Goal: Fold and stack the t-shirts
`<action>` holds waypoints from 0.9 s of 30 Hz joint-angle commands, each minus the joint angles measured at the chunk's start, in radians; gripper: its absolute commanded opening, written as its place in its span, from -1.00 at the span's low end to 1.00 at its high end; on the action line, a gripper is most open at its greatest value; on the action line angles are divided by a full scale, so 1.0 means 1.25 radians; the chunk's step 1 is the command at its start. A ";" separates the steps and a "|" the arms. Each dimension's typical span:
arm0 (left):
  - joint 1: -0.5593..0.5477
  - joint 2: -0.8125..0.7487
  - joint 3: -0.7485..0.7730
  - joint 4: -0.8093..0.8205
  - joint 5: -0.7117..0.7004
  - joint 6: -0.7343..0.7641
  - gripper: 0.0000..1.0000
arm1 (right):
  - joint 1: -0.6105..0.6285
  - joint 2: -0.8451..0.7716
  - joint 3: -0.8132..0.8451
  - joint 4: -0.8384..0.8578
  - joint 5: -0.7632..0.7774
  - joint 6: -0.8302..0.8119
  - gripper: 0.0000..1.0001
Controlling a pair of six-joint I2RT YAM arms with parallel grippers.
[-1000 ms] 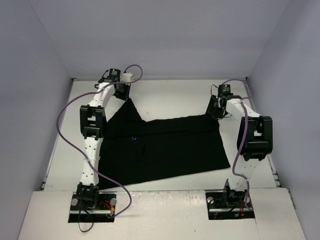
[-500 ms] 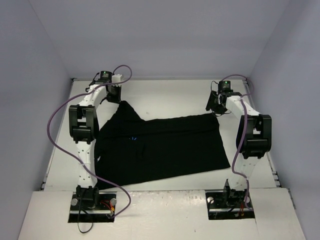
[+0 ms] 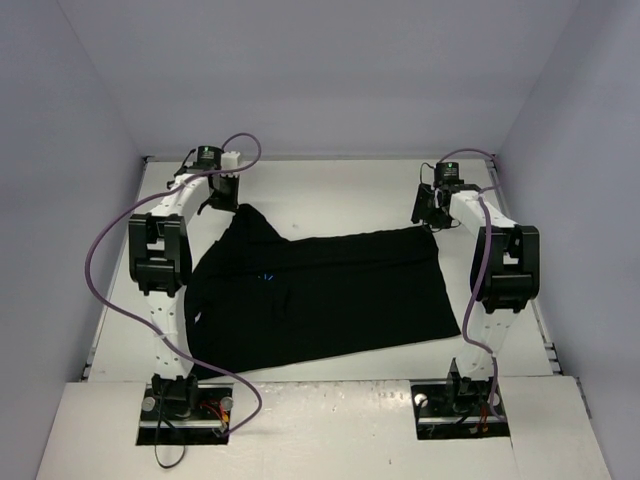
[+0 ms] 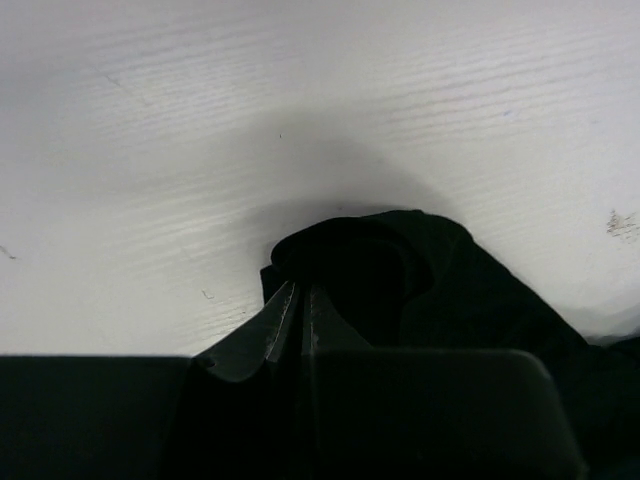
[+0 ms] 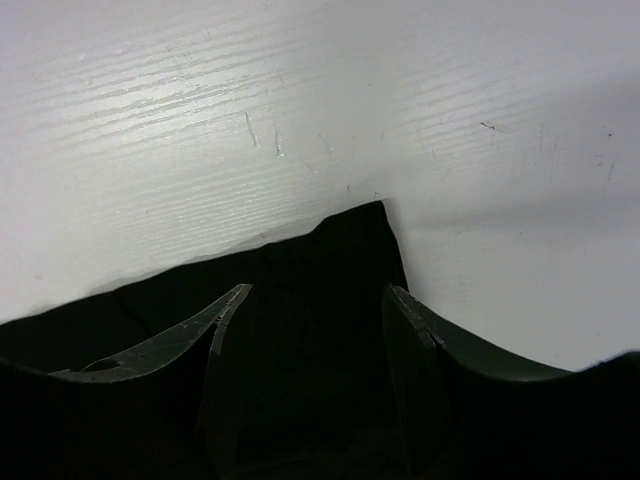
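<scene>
The black t-shirt [image 3: 330, 290] lies spread on the white table, with a tiny blue mark [image 3: 267, 277] near its left middle. My left gripper [image 3: 222, 196] is at the shirt's far left corner. In the left wrist view it [image 4: 297, 290] is shut on a bunched fold of the shirt [image 4: 400, 270]. My right gripper [image 3: 432, 212] is open at the shirt's far right corner. In the right wrist view its fingers [image 5: 215, 318] straddle that corner [image 5: 340, 260] just above the cloth.
The white table [image 3: 340, 190] is walled by grey panels at the back and both sides. Purple cables [image 3: 105, 250] loop off both arms. The arm bases [image 3: 185, 395] stand at the near edge.
My left gripper has moved left and up, dragging the shirt's far left corner with it. My right gripper has shifted slightly back at the far right corner.
</scene>
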 commanded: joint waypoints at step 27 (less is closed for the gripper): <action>0.008 -0.093 0.119 -0.006 -0.020 -0.019 -1.00 | 0.030 0.158 0.148 0.005 0.040 -0.095 -0.85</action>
